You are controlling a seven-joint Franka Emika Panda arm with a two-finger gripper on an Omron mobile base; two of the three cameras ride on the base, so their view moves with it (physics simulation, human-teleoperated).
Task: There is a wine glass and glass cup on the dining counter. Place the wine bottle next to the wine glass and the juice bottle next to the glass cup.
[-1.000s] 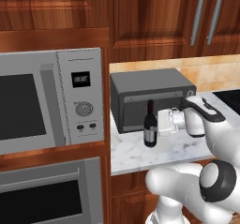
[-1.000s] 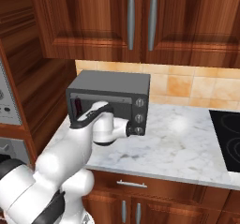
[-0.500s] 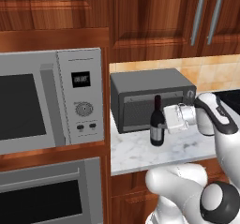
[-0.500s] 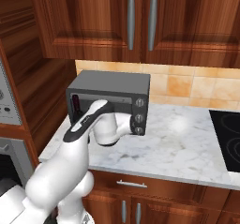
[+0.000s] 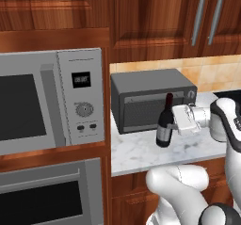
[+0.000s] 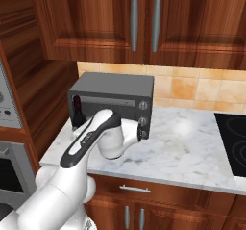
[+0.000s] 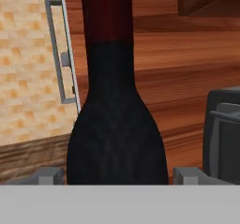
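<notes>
The wine bottle point(image 5: 164, 120), dark with a red neck, stands upright in front of the toaster oven, and my gripper point(image 5: 172, 120) is shut on its body from the right. In the hand view the wine bottle point(image 7: 117, 120) sits between my two fingertips point(image 7: 47, 175). From the right base view the wine bottle point(image 6: 77, 112) peeks out behind my arm. Its base is close to the marble worktop point(image 5: 136, 153); I cannot tell if it touches. The wine glass, glass cup, juice bottle and dining counter are out of view.
A dark toaster oven point(image 6: 113, 99) stands at the back of the marble worktop point(image 6: 192, 147). A built-in microwave point(image 5: 52, 99) and wall oven point(image 5: 47, 196) are to the left. A black cooktop point(image 6: 233, 142) lies to the right, under wooden upper cabinets point(image 6: 144, 22).
My gripper has carried the wine bottle to the right, across the front of the toaster oven. My arm has swung along with it.
</notes>
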